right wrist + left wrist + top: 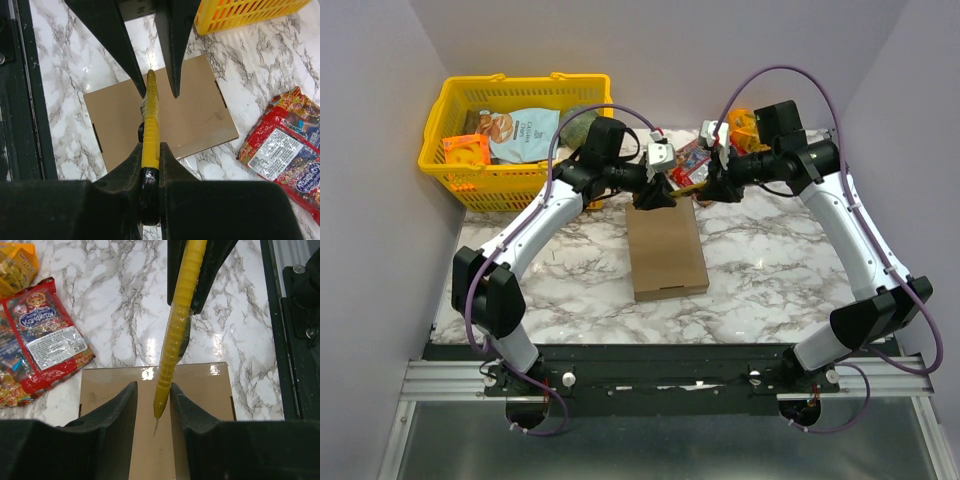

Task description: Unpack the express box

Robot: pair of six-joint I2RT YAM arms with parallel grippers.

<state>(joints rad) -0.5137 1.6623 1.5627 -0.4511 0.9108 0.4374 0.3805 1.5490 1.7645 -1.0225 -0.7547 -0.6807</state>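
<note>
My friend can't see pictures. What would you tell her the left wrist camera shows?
A yellow knife, held by the right gripper at the top, pokes between the open fingers of the left gripper above a closed brown box. A red snack packet lies on the marble table to the left.

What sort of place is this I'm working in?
Probably a staged robot test cell: marble-pattern table boxed in by plain walls, a yellow basket of snack packs, and the express box laid out.

Express box (666, 252), closed, centre. Yellow basket (500, 186), 10 o'clock. Left gripper (653, 195), right gripper (706, 186): box's 12 o'clock edge.
</note>
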